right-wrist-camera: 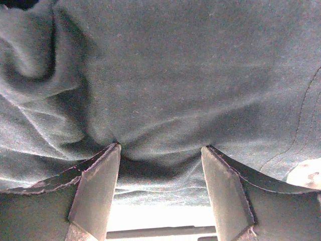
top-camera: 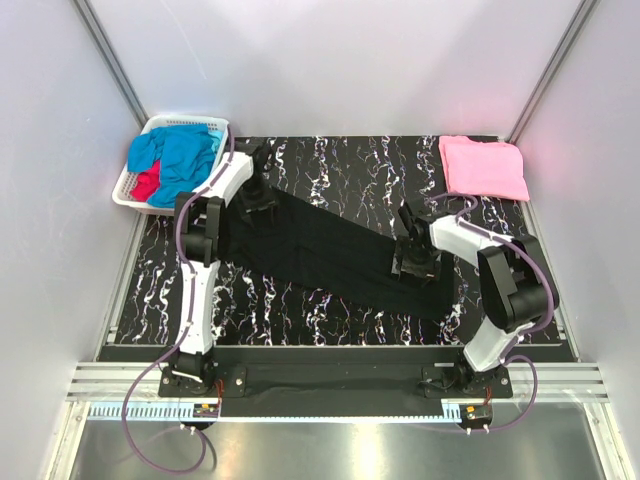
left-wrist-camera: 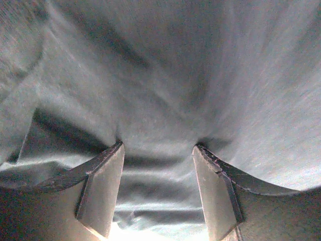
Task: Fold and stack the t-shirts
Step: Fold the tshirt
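Left pincer (top-camera: 259,196) pressing black t-shirt (top-camera: 330,250), basket (top-camera: 121,196) beside

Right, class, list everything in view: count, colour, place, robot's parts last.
black t-shirt: one, black, spread slantwise across the table's middle
pink t-shirt: one, pink, folded, far right corner
blue t-shirt: one, bright blue, crumpled in the basket
red t-shirt: one, red, in the basket beside the blue
basket: one, white, far left corner
table: one, black with white marbling
left gripper: one, dark, fingers apart, tips on the black t-shirt
right gripper: one, dark, fingers apart, tips on the black t-shirt
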